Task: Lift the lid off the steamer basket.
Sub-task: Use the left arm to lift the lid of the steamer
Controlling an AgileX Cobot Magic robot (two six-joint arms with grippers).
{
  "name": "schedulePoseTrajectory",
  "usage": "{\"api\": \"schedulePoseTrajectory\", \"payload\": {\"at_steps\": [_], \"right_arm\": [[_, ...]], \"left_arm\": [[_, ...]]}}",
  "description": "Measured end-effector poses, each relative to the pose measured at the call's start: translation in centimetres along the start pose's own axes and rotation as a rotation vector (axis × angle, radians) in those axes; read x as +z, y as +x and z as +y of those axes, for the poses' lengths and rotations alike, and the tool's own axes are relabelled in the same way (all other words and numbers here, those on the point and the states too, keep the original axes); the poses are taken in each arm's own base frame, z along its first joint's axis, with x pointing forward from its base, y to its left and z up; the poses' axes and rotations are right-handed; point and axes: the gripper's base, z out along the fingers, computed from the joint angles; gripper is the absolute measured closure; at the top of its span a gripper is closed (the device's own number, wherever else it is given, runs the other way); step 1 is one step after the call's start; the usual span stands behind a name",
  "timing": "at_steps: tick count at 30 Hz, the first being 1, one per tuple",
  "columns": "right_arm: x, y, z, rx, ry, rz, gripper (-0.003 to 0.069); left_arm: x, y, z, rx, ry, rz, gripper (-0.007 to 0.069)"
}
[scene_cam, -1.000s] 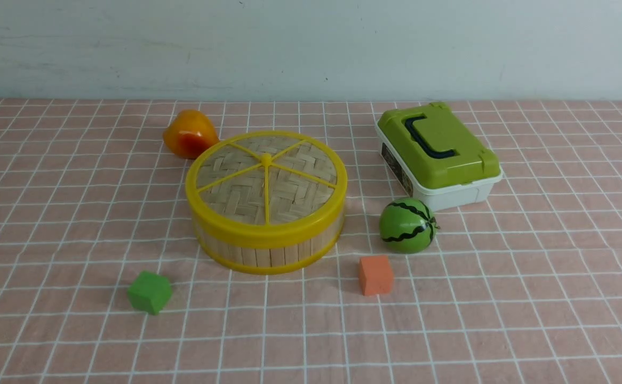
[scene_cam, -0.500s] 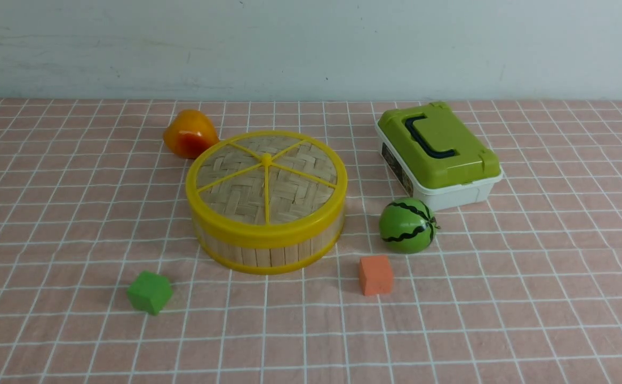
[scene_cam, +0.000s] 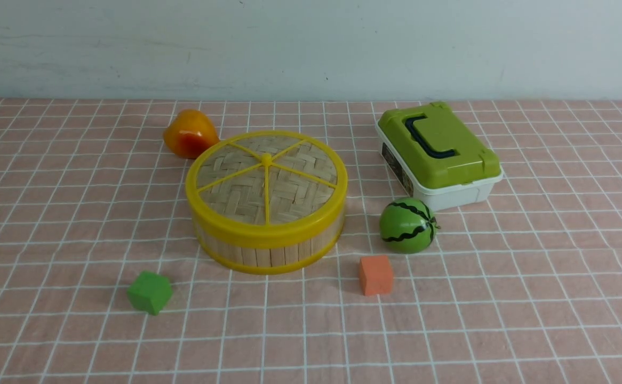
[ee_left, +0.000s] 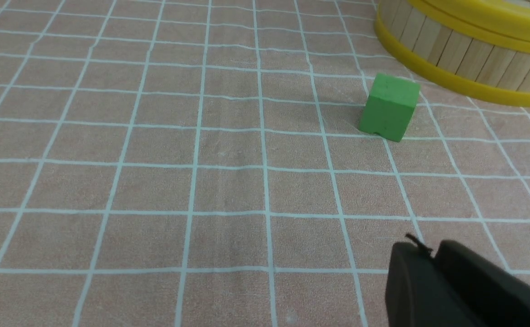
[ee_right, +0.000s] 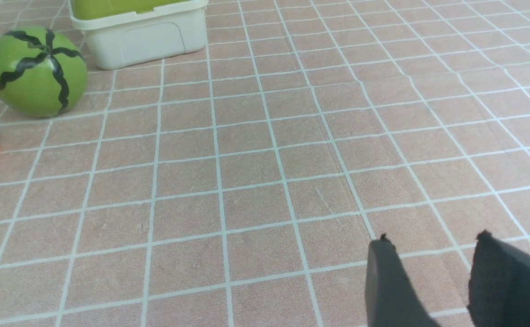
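Can see the bamboo lid (scene_cam: 236,200), with its yellow rim, spokes and centre knob, lying flat on top of the steamer basket (scene_cam: 271,256), covering it. Can make out pale upright slats and a yellow bottom rim below, on the grid-patterned tabletop (scene_cam: 556,330), left of centre and towards the back. Behind the basket, to its left, can see an orange-and-red fruit (scene_cam: 190,134); nearer the front on the left, a green block (scene_cam: 150,292). To the right of the basket, can find a striped watermelon (scene_cam: 407,225), with an orange block (scene_cam: 376,275) in front of it and a white box (scene_cam: 457,196) just behind, topped by a green box lid (scene_cam: 449,144) with a dark handle (scene_cam: 428,140). Can see the left gripper (ee_left: 430,249) closed, fingers together and empty, near the green block but apart from it. Can see the right gripper (ee_right: 433,238) open and empty, well apart from the watermelon.
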Motion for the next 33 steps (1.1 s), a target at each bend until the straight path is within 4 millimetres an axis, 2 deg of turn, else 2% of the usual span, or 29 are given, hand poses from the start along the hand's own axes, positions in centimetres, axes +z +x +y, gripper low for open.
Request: {"api": "schedulePoseTrajectory", "payload": {"at_steps": [8, 12, 16, 17, 19, 23, 26, 27, 29, 33], "right_arm": [[0.0, 0.0, 0.0, 0.0, 0.0, 0.0, 0.0417], [0.0, 0.0, 0.0, 0.0, 0.0, 0.0, 0.0417], [0.0, 0.0, 0.0, 0.0, 0.0, 0.0, 0.0417], [0.0, 0.0, 0.0, 0.0, 0.0, 0.0, 0.0417], [0.0, 0.0, 0.0, 0.0, 0.0, 0.0, 0.0417], [0.0, 0.0, 0.0, 0.0, 0.0, 0.0, 0.0417], [0.0, 0.0, 0.0, 0.0, 0.0, 0.0, 0.0417], [0.0, 0.0, 0.0, 0.0, 0.0, 0.0, 0.0417], [0.0, 0.0, 0.0, 0.0, 0.0, 0.0, 0.0417], [0.0, 0.0, 0.0, 0.0, 0.0, 0.0, 0.0417]], "left_arm": [[0.0, 0.0, 0.0, -0.008, 0.004, -0.003, 0.0551], [0.0, -0.6, -0.1, -0.016, 0.014, -0.062, 0.055], [-0.6, -3.3, -0.4, -0.024, 0.052, -0.367, 0.0548], [-0.7, -3.4, -0.4, -0.025, 0.054, -0.382, 0.0548], [-1.6, -5.1, -0.6, -0.026, 0.079, -0.597, 0.0547], [-3.0, -6.8, -0.8, -0.031, 0.107, -0.837, 0.0543], [-3.8, -7.4, -0.8, -0.06, 0.132, -0.944, 0.0541], [-4.7, -7.9, -0.8, -0.101, 0.166, -1.054, 0.0539], [-5.6, -8.4, -0.8, -0.165, 0.217, -1.158, 0.0539], [-6.9, -9.9, -0.9, -0.297, 0.312, -1.213, 0.0554]]}}
